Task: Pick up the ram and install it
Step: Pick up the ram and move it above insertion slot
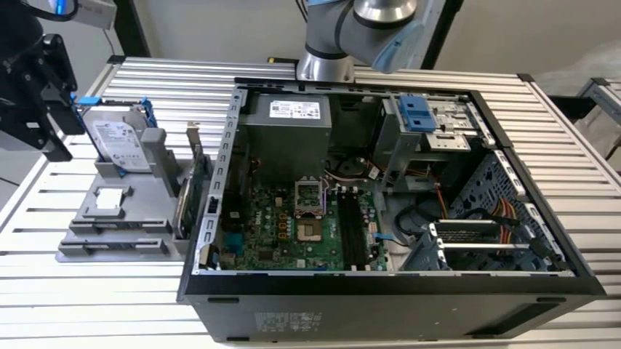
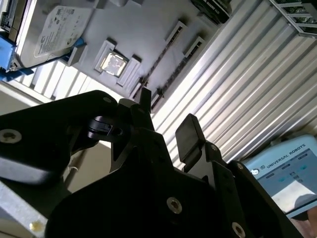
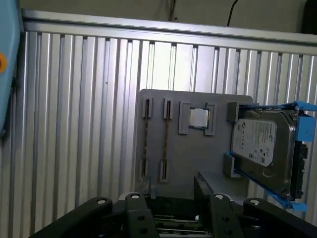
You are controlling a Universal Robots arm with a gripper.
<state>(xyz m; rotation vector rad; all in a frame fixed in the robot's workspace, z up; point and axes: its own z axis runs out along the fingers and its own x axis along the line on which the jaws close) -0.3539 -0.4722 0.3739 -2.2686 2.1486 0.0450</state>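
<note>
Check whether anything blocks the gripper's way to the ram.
Nothing visible does. The open gripper hangs above the gray holder; the ram stands on edge in the holder's two long, narrow slots, nothing covering it.

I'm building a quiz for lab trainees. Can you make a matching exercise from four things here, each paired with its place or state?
Things:
1. hard drive
2. processor chip
3. motherboard
4. gripper

Places or states:
A. inside the open computer case
B. open, holding nothing
C. in a blue frame
D. flat in a recess of the gray holder

Pairs: 1-C, 2-D, 3-A, 4-B
</note>
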